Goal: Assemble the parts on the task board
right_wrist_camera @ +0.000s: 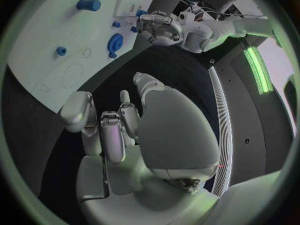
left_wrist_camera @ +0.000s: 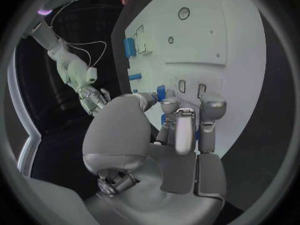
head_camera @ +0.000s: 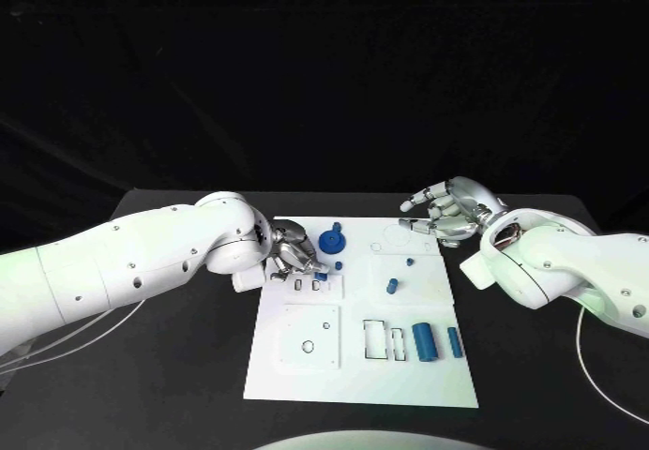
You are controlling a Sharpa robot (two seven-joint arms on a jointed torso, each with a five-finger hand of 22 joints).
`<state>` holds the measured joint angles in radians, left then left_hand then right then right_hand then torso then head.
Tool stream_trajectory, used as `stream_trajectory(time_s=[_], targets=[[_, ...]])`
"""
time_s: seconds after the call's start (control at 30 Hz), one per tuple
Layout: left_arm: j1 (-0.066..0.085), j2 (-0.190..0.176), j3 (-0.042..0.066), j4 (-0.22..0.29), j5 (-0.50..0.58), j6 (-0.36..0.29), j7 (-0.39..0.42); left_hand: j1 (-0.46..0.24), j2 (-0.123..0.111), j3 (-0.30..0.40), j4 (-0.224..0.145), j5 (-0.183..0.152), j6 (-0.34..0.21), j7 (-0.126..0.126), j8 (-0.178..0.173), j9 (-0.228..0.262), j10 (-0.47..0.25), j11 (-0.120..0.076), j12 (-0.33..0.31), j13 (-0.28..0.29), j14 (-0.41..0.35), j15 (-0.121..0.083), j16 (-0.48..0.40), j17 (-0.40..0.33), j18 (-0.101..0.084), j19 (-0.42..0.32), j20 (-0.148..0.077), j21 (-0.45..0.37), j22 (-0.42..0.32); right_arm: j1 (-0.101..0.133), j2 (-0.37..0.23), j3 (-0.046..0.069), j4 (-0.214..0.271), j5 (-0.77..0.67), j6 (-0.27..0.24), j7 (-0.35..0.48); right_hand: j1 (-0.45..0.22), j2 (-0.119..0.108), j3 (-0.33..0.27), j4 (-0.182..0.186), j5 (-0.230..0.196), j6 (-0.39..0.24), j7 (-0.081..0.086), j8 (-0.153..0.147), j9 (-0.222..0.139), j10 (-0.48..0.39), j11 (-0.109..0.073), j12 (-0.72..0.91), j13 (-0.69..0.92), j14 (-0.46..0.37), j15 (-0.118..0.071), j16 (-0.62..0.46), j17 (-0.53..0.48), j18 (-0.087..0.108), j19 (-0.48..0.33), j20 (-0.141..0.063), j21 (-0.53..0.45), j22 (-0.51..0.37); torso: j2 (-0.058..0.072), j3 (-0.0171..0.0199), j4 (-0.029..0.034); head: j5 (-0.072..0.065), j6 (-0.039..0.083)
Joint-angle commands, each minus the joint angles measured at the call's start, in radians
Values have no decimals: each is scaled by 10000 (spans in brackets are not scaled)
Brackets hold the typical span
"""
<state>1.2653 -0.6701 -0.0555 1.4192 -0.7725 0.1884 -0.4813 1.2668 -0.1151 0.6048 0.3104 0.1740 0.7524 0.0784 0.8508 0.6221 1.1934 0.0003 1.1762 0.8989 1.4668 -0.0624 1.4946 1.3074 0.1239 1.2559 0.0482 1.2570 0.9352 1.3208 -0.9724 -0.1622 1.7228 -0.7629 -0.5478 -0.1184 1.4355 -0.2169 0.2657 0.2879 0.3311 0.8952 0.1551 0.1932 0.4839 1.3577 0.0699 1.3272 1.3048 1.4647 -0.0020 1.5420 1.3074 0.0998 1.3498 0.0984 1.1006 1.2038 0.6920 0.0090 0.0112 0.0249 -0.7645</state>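
Blue part (left_wrist_camera: 161,92) pinched by left hand (head_camera: 295,255) — clearest at wrist — right hand (head_camera: 449,211) spread, empty.

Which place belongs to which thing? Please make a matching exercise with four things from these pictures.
Things:
1. blue gear
2. large blue cylinder
3. left hand
4. right hand

Places:
a. near part of the task board, beside rectangular slots
b. far part of the board, just beyond the left hand
c. at the board's far right corner, holding nothing
d. over the board's left edge

Pairs: 1-b, 2-a, 3-d, 4-c
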Motion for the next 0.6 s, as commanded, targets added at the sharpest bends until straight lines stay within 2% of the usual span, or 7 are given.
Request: stream_trajectory(time_s=[0.03,0.33,0.47,0.6], targets=[[-13,-104,9,242,-763,-493,387,-87,-27,1568,-1506,-27,0,-44,56,386,50,-4,26,30,588,20,3,1020,-16,-3,16,50,30,-10,-18,0,24,-130,28,100,-40,83,43,-2,35,26,-9,71,16,-53,-12,-70,-23,835,-26,-40,1703,90,-45,4,-42,-12,-5,-2,11,17,-50],[-78,-220,-45,520,-1953,-711,283,-353,-392,2400,-2010,4,140,-73,78,511,305,-46,172,235,655,-23,85,1165,-67,167,-21,245,335,-12,-36,-1,25,-216,-94,162,-47,84,47,-1,34,24,-8,73,17,-69,-12,-88,-42,830,-26,-48,1681,96,-58,4,-71,-34,-9,-4,-3,74,-96],[-124,-206,-58,566,-2158,-729,109,-704,-682,3007,-2321,223,347,-128,142,617,669,-105,474,650,666,-72,96,1186,-74,201,-60,308,401,-13,-41,-1,47,-228,-196,224,-55,76,68,-7,34,7,-7,76,16,-227,-11,-262,-225,806,-26,-86,1583,119,-107,3,-182,-115,7,-8,-12,85,-104],[-167,-140,-77,571,-2301,-764,-45,-878,-760,3183,-2430,395,421,-161,176,673,792,-135,569,776,667,-99,96,1184,-89,249,-82,362,488,-13,-45,-1,60,-233,-285,299,-74,53,141,-16,33,-18,-9,103,21,-426,-15,-492,-461,736,-31,-195,1317,173,-232,-1,-464,-315,8,-2,-13,101,-119]])
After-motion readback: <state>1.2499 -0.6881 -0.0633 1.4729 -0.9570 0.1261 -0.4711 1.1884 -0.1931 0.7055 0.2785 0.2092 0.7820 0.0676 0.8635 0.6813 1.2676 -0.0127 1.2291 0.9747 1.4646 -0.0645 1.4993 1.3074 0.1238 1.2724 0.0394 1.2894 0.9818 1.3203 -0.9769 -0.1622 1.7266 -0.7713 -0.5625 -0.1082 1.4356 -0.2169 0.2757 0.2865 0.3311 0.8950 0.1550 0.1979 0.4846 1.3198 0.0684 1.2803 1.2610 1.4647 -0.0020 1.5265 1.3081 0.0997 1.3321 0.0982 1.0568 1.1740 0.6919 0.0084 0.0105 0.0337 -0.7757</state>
